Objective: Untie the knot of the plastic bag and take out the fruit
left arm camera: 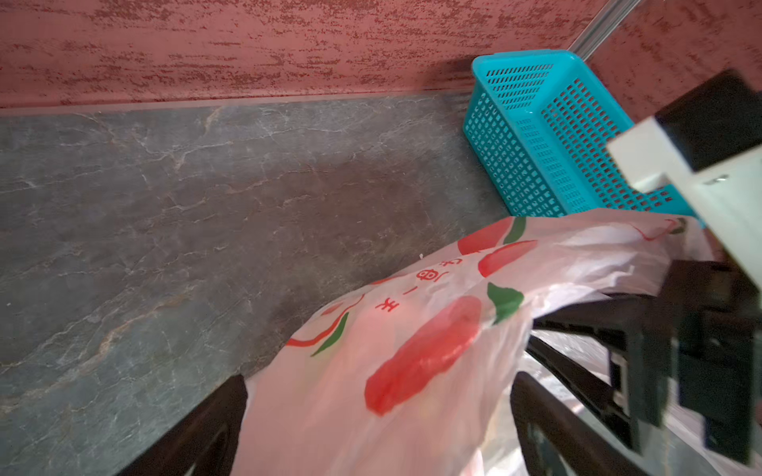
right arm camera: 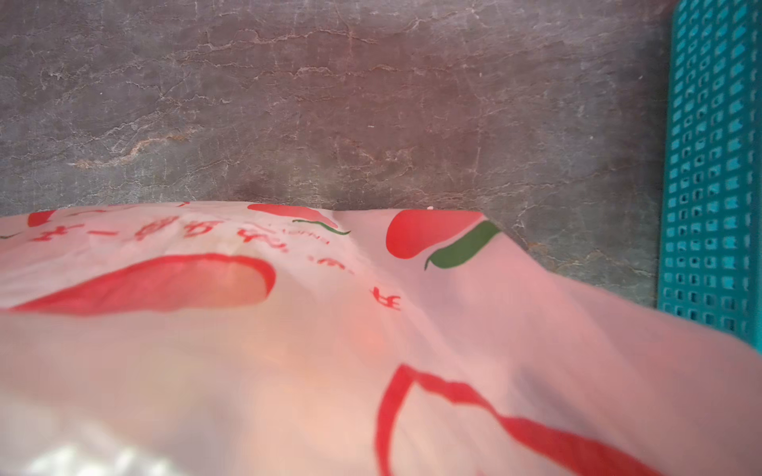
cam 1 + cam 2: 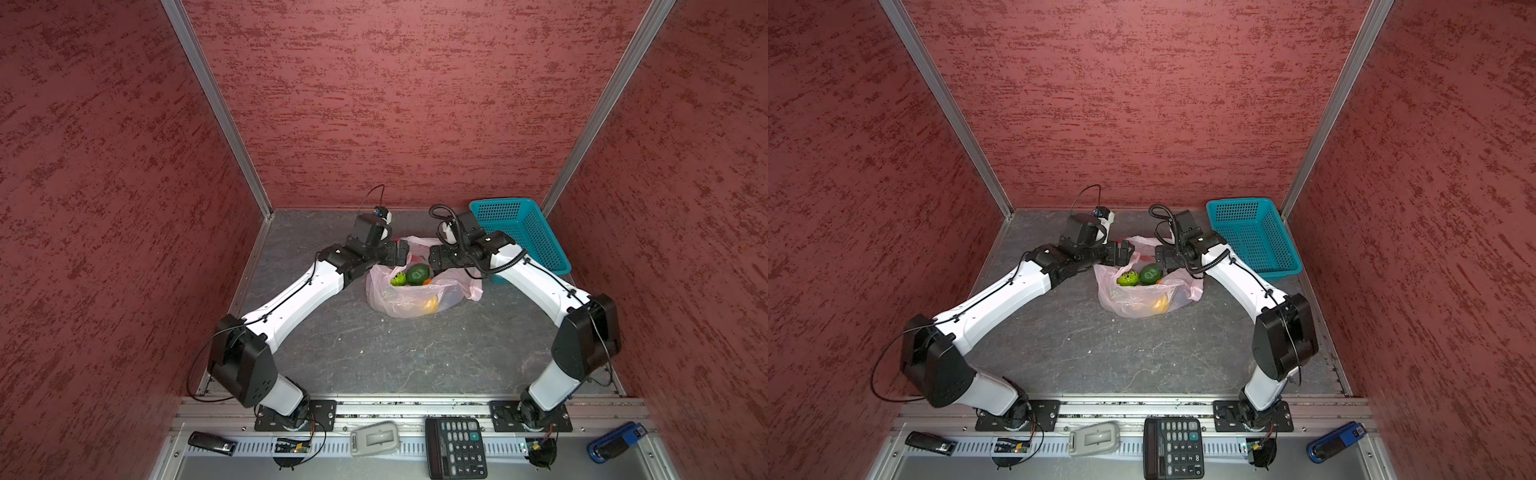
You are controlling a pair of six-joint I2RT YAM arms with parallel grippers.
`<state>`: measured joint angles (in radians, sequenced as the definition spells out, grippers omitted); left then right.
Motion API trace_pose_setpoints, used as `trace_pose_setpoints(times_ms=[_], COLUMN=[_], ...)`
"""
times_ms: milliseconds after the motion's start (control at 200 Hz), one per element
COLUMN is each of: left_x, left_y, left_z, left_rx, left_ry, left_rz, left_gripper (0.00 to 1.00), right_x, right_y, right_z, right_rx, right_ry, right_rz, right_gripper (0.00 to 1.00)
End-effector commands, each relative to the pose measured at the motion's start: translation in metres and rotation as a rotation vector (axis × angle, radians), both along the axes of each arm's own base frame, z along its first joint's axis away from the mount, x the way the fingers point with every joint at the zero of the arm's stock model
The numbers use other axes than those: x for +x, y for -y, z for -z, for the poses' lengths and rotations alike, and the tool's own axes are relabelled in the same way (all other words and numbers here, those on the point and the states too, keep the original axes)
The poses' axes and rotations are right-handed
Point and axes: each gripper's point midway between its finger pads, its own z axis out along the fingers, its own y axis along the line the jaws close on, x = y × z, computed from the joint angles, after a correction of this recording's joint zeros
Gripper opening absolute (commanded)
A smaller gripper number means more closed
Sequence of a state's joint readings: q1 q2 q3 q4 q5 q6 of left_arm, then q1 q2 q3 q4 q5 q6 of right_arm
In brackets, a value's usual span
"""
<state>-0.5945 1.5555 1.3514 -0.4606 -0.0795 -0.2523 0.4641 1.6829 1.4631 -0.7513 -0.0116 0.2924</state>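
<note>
Left wrist view: the left end effector (image 1: 375,391) is released, its fingers (image 1: 206,428) spread either side of the plastic bag (image 1: 412,288). In both top views the bag sits mid-surface (image 3: 374,353), mouth open, fruit (image 3: 417,274) inside. The right end effector (image 3: 432,257), likewise spread wide, is at its rim, with a teal basket (image 3: 523,232) just behind that arm.

Pale-pink plastic bag (image 3: 399,300) with red-and-green print, teal perforated basket (image 3: 530,232), grey veined table (image 3: 395,357).
</note>
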Motion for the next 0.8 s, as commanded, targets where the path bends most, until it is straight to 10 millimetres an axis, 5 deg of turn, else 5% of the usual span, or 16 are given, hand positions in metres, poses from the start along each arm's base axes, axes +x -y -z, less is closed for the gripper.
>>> trace_pose_setpoints(times_ms=[0,326,411,797], left_x=[0.015,0.046,0.045,0.018], left_y=[-0.019,-0.099,-0.116,-0.132], left_z=[0.011,0.032,0.042,0.075], left_rx=[0.171,0.435,0.448,0.46], left_ry=[0.034,0.009,-0.026,-0.145], left_rz=[-0.103,-0.331,-0.344,-0.299], left_gripper=[1.0,1.0,0.93,0.7], right_x=[-0.003,-0.008,-0.009,-0.003], right_y=[-0.001,0.005,0.007,0.035], right_z=[-0.015,-0.012,-0.01,-0.003], right_rx=[0.039,0.016,0.009,-0.037], right_ry=[0.036,0.037,0.033,0.019], right_rz=[0.015,0.014,0.011,0.056], right_gripper=[0.98,0.98,0.98,0.98])
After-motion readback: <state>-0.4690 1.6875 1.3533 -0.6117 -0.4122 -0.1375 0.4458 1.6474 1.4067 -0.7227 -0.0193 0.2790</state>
